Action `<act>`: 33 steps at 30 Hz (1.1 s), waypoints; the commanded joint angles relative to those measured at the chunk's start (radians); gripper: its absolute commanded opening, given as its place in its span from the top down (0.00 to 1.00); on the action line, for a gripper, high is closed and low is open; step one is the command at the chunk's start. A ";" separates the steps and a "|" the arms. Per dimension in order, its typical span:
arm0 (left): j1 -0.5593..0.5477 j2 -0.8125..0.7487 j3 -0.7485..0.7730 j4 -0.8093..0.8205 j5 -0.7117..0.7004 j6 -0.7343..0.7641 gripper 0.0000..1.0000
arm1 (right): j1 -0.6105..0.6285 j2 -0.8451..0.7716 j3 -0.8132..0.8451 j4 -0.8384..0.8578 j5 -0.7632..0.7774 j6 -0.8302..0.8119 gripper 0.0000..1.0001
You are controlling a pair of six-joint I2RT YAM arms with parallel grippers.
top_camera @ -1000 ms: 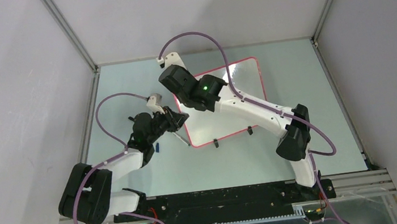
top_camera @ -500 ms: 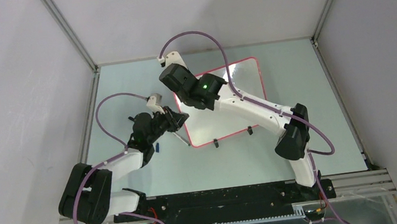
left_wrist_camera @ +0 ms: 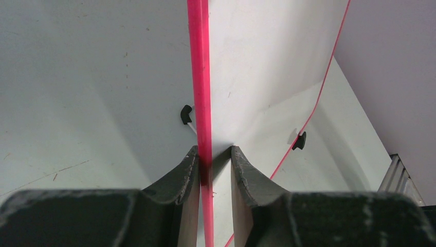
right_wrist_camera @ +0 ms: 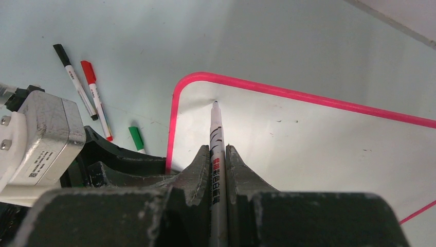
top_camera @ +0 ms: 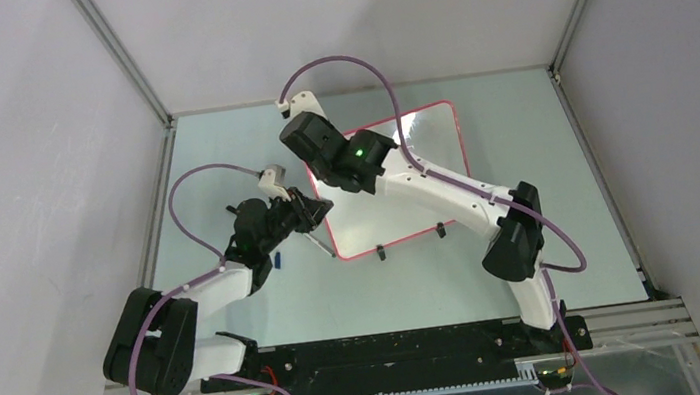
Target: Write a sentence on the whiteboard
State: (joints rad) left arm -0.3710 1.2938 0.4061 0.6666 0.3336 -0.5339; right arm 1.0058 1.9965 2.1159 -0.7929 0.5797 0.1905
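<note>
- Here, the right gripper point(right_wrist_camera: 218, 152) is clamped on a white marker point(right_wrist_camera: 216, 128). Its tip sits just inside the whiteboard point(right_wrist_camera: 308, 139)'s rounded corner; whether it touches is unclear.
- Bare white board stretches away to the tip's right.
- The left gripper point(left_wrist_camera: 213, 154) pinches the board's red frame point(left_wrist_camera: 199, 77).
- Past that edge, a black marker point(right_wrist_camera: 74, 80) and a red marker point(right_wrist_camera: 96, 95) lie on the table point(top_camera: 520, 136).

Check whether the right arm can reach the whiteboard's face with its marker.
Likely yes: the marker in the right gripper points at a bare corner of the whiteboard, nothing between; the left gripper clamps only its edge.
</note>
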 commanded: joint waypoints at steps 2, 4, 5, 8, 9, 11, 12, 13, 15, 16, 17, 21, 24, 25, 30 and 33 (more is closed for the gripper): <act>0.000 -0.010 0.017 -0.021 -0.055 0.029 0.76 | -0.007 0.022 0.049 0.027 -0.004 0.005 1.00; 0.001 -0.012 0.017 -0.021 -0.056 0.030 0.76 | -0.009 0.022 0.048 0.027 -0.004 0.006 1.00; 0.001 -0.012 0.017 -0.021 -0.057 0.029 0.76 | -0.010 0.022 0.048 0.026 -0.004 0.006 1.00; 0.001 -0.013 0.017 -0.022 -0.057 0.030 0.76 | -0.012 0.024 0.047 0.021 -0.004 0.008 1.00; 0.001 -0.013 0.017 -0.023 -0.057 0.031 0.76 | -0.013 0.024 0.047 0.018 -0.004 0.008 1.00; 0.000 -0.016 0.017 -0.024 -0.060 0.032 0.76 | -0.013 0.023 0.047 0.013 -0.003 0.010 1.00; 0.000 -0.017 0.016 -0.023 -0.059 0.033 0.76 | -0.013 0.022 0.045 0.012 -0.003 0.009 1.00; 0.001 -0.017 0.016 -0.023 -0.060 0.033 0.76 | -0.013 0.022 0.044 0.011 -0.003 0.009 1.00; 0.000 -0.019 0.017 -0.024 -0.058 0.033 0.76 | -0.016 0.020 0.038 0.008 -0.004 0.011 1.00; 0.000 -0.019 0.016 -0.024 -0.058 0.033 0.76 | -0.016 0.019 0.034 0.008 -0.007 0.012 1.00; 0.001 -0.019 0.016 -0.024 -0.059 0.033 0.76 | -0.015 0.020 0.032 0.006 -0.011 0.012 1.00; 0.000 -0.020 0.016 -0.025 -0.059 0.034 0.76 | -0.014 0.018 0.025 0.001 -0.016 0.016 1.00; 0.000 -0.022 0.016 -0.027 -0.059 0.035 0.76 | -0.013 0.012 0.015 -0.001 -0.016 0.015 1.00; 0.000 -0.022 0.016 -0.027 -0.059 0.035 0.76 | -0.014 0.009 0.014 -0.002 -0.015 0.015 1.00; 0.000 -0.022 0.017 -0.028 -0.059 0.035 0.76 | -0.013 -0.003 -0.011 0.004 -0.020 0.018 1.00; 0.000 -0.023 0.017 -0.028 -0.061 0.036 0.76 | -0.009 -0.010 -0.029 0.011 -0.023 0.023 1.00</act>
State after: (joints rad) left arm -0.3710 1.2934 0.4061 0.6617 0.3271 -0.5339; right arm 0.9985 2.0121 2.1075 -0.7906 0.5587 0.1917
